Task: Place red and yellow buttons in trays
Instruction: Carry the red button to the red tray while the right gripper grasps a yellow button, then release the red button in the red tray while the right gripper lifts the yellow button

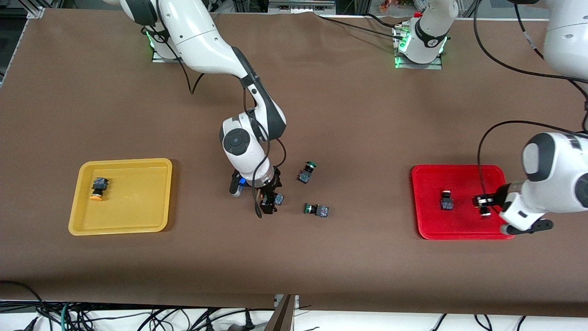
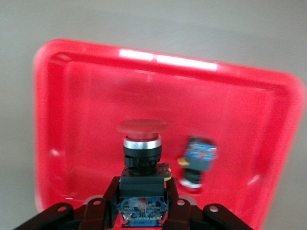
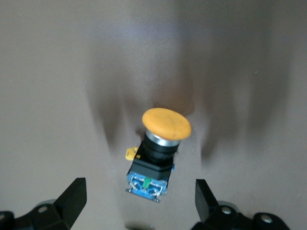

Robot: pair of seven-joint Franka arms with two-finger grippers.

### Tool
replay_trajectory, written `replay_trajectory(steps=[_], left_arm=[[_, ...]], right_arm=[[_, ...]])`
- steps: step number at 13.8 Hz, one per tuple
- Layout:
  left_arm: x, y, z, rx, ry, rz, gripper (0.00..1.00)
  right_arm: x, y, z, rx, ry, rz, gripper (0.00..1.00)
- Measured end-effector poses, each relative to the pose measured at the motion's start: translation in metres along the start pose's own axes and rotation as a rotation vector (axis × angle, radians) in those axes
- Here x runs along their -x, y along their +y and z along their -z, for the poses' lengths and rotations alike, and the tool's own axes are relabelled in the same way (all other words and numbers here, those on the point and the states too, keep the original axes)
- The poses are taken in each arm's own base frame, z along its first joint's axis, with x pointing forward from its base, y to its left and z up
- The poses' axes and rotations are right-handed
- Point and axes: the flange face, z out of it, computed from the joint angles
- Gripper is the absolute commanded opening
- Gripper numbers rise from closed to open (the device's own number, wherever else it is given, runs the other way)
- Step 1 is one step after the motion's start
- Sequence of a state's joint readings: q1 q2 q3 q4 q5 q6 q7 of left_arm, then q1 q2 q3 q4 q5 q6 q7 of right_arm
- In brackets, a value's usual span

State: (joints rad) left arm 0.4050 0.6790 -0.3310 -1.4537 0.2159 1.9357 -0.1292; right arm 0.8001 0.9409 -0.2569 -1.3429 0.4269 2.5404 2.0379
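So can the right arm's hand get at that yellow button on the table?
Probably yes. The right hand hangs open right over the yellow button, fingers wide on either side and nothing between them.

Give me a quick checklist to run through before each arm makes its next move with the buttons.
1. Left gripper shut on red button: ok.
2. Held button over red tray: ok.
3. Landing spot apart from the button already in that tray: ok.
4. Right gripper open, fingers either side of yellow button on the table: ok.
5. Yellow tray has room beside its one button: ok.
6. Green buttons untouched: ok.
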Motion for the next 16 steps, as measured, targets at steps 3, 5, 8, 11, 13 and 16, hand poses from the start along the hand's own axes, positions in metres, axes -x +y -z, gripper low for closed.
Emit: replay_trajectory(steps=[3,5,8,11,13,16], left_arm=[[0.007,-0.027,-0.021,0.008,-0.025,-0.029,0.00],[0.012,-0.016,-0.043,0.011,-0.015,-0.051,0.00],[0.021,-0.008,-0.079,-0.009,0.016,-0.091,0.00],[0.026,-0.009,-0.095,-0.012,0.026,-0.100,0.17],[0.025,-0.010,-0.098,-0.016,0.030,-0.104,1.00],[0.023,-0.010,-0.096,-0.019,0.047,-0.114,1.00]], right_arm=[[-0.004,0.002,-0.009,0.000,0.007,0.000,1.00],[-0.005,0.004,-0.014,0.002,0.011,0.000,0.94],[-0.006,0.005,-0.017,0.004,0.014,0.000,0.62],[-0.006,0.006,-0.020,0.005,0.015,0.013,0.26],[-0.004,0.005,-0.018,0.002,0.011,0.048,0.14],[0.000,-0.001,-0.011,-0.009,0.002,0.106,0.13]])
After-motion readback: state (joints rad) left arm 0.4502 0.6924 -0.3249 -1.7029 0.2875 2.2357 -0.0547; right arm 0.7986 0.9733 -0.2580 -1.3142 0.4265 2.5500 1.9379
